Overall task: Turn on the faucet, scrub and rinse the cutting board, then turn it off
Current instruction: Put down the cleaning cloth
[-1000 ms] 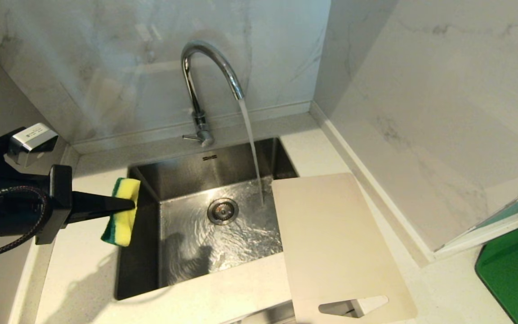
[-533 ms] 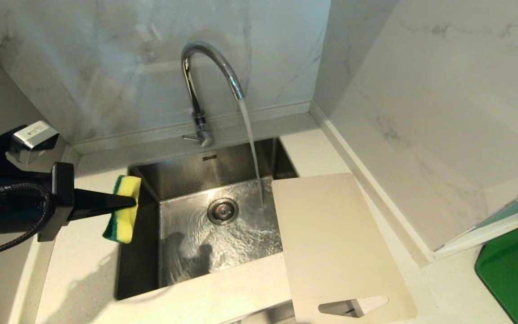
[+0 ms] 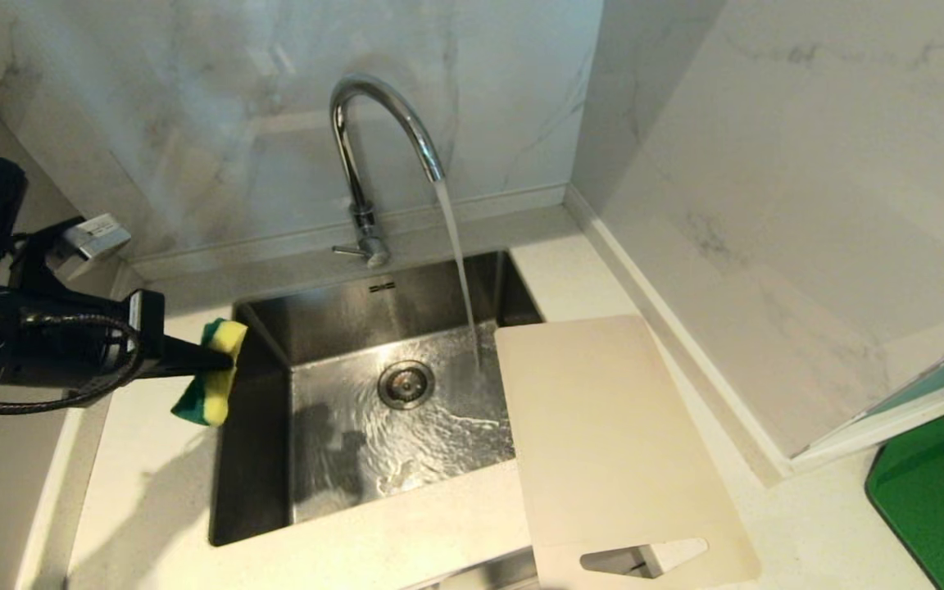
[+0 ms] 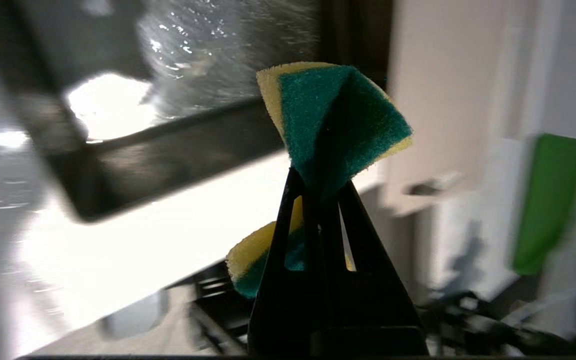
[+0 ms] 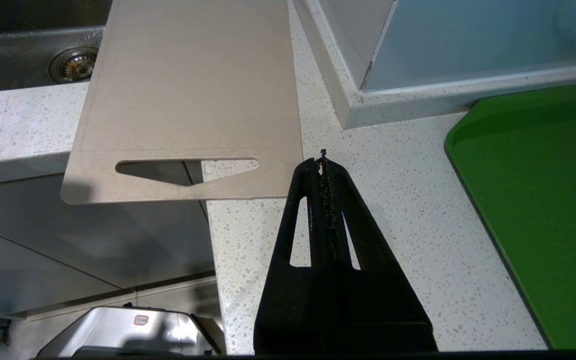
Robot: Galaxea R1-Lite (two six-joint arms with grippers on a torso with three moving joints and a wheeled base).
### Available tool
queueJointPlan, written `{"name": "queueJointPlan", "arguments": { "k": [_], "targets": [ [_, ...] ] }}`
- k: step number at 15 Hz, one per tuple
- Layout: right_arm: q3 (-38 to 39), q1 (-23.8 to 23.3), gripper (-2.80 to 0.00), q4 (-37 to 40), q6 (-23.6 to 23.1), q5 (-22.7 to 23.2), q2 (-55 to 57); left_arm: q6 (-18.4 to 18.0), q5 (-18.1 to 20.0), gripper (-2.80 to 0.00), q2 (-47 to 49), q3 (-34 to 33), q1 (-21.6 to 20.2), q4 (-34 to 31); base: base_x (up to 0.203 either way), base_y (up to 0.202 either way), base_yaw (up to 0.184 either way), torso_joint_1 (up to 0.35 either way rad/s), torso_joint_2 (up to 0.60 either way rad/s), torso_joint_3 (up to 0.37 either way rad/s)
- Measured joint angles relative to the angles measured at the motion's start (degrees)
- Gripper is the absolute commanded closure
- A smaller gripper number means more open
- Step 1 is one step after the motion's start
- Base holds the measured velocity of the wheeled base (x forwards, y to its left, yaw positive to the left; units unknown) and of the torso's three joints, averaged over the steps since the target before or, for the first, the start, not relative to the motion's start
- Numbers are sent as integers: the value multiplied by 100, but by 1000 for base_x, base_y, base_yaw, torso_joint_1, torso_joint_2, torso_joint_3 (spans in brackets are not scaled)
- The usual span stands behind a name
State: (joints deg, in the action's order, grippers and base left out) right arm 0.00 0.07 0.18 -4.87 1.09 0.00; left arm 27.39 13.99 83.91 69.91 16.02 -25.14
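The chrome faucet [image 3: 361, 156] stands behind the steel sink [image 3: 259, 459], and a stream of water runs from its spout into the basin. The beige cutting board [image 3: 611, 442] lies on the counter at the sink's right, its far end over the basin and its slotted end past the counter's front edge. My left gripper [image 3: 222, 360] hovers over the sink's left rim, shut on a yellow-and-green sponge [image 3: 208, 395] [image 4: 335, 117]. My right gripper [image 5: 322, 162] is shut and empty, high over the counter just right of the cutting board [image 5: 193, 95]; it is outside the head view.
A dark green mat [image 3: 943, 492] [image 5: 543, 200] lies on the counter at the far right. A marble wall corner juts out behind the board, with a glass panel [image 3: 923, 393] beside it. The lever [image 3: 353, 251] sticks out left at the faucet's base.
My left arm has drawn back to the left and turned, so the sponge sits slightly lower and nearer the left counter. Water keeps running; the board has not moved.
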Motion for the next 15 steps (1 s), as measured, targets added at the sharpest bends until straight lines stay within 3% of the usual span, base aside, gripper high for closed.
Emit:
{"name": "queueJointPlan", "arguments": {
  "k": [3,5,15],
  "targets": [
    [0,0,0,-2,11,-2,0,-754,-480,0,653,402,-404,-390,0,0,0,0,0,0],
    [0,0,0,0,17,-8,0,-1053,-651,0,1129,587,-710,-420,0,0,0,0,0,0],
    [0,0,0,0,27,-8,0,-1252,-740,0,2999,1702,-1765,-437,0,0,0,0,0,0]
  ]
}}
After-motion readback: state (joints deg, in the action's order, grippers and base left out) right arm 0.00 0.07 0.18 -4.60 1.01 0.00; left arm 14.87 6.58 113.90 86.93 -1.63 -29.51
